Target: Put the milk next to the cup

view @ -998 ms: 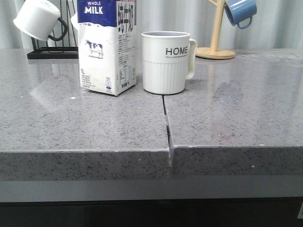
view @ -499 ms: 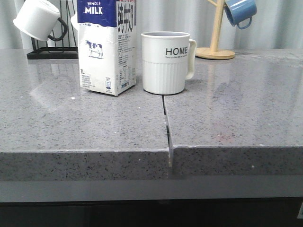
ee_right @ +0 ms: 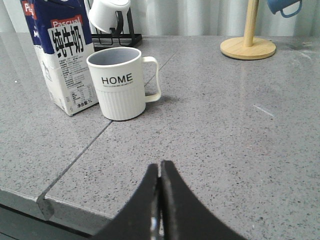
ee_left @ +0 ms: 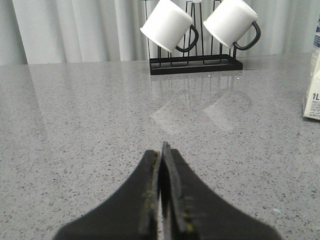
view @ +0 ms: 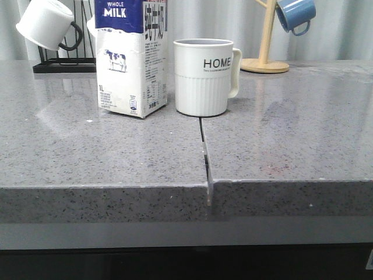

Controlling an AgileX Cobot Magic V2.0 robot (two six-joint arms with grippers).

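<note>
Milk (view: 133, 58) stands upright just left of cup (view: 205, 77); left gripper (ee_left: 161, 150) and right gripper (ee_right: 160, 167) closed, empty.

Grey speckled stone table (view: 280, 146), polished and reflective, made of two slabs meeting at a dark seam (view: 204, 149) that runs to the front edge. Pale pleated curtain (ee_left: 75, 30) hangs behind the far edge. Lighting soft, even; faint reflections on the surface.
</note>
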